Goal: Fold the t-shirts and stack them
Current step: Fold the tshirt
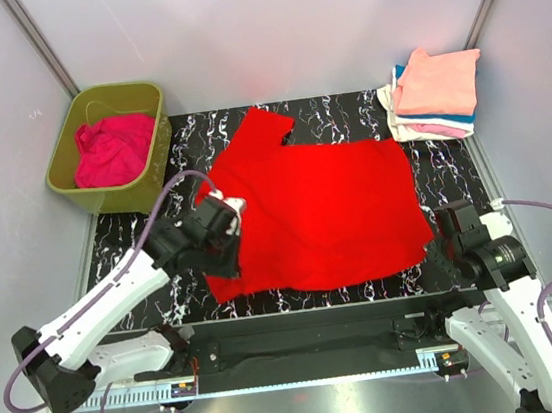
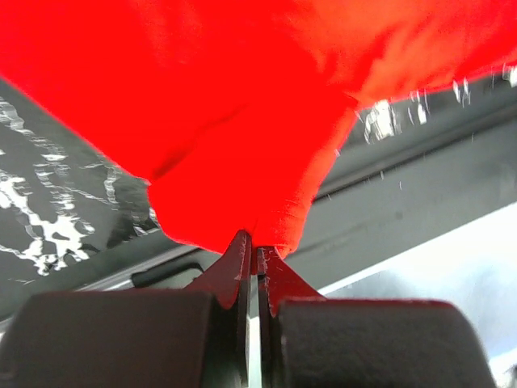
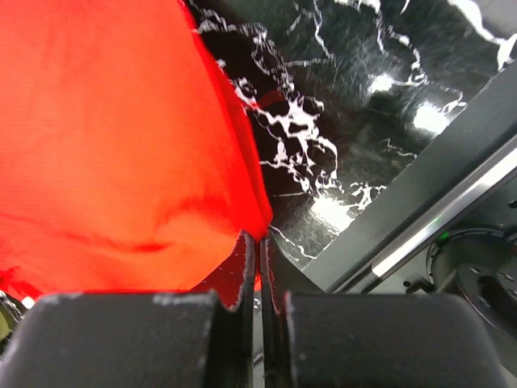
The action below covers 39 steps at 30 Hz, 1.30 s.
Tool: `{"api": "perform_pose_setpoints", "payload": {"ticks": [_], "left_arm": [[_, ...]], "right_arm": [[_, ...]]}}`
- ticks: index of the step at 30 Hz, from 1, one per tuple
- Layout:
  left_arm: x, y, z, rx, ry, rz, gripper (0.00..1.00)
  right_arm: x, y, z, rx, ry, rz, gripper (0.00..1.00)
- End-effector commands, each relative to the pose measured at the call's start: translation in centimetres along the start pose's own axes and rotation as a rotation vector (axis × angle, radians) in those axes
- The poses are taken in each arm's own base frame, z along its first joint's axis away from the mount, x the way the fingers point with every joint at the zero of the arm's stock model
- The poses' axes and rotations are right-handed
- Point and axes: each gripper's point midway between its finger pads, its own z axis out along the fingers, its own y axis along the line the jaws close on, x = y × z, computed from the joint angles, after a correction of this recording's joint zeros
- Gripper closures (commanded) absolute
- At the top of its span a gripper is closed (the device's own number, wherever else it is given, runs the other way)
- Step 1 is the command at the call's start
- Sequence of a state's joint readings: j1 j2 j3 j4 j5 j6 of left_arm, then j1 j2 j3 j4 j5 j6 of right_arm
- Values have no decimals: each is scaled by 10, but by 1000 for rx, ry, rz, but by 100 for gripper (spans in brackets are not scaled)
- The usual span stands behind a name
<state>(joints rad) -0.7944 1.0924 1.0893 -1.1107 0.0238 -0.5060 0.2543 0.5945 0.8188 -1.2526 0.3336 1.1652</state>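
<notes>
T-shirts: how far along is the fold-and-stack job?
Done: a stack of folded shirts, peach on top, sits at the far right corner of the table. In hand: the red t-shirt lies spread out, not yet folded, with the left gripper and right gripper each shut on an edge of it. Left: the magenta shirt, crumpled in the olive tub.

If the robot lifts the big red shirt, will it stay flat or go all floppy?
Probably floppy: the red t-shirt bunches into folds where the left pincer pinches it. Lifted, it would likely sag between that and the right pincer. It looks thin, so probably light.
</notes>
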Motion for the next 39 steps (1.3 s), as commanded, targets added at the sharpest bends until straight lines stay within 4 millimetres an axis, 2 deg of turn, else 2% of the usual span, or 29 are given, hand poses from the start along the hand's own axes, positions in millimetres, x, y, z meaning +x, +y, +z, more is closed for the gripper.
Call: {"api": "perform_pose_setpoints", "payload": {"ticks": [1,4,7,10,15,16,19,21,25,28,32,39], "left_arm": [[11,-23,4,29,48,40,100],[16,-26,7,6,93,82,100],[8,-17,4,-74,108,130,100],[-9,-6,-2,-173,112,209,100],[-51,0,-2,-227,112,300,100],[-60,5,-3,-237,106,289,100],[-94,2,-1,-199,76,230,100],[-109,6,-1,-253,62,243,100],[-145,1,9,-277,41,258,100],[-159,6,15,-321,35,260,100],[-172,15,35,-367,55,273,100],[-193,36,53,-464,63,268,100]], "right_arm": [[-28,3,-16,1,-113,44,100],[-33,8,-18,-11,-131,38,100],[-30,19,-10,-31,-114,3,100],[-27,35,1,-44,-90,-17,100],[-22,60,21,-53,-53,-60,100],[-22,63,24,-50,-51,-73,100],[-25,74,33,-36,-39,-93,100],[-22,81,43,-32,-13,-95,100],[-25,89,61,-14,17,-87,100],[-28,93,74,9,29,-100,100],[-34,93,93,43,49,-82,100],[-41,92,115,84,66,-59,100]]}}
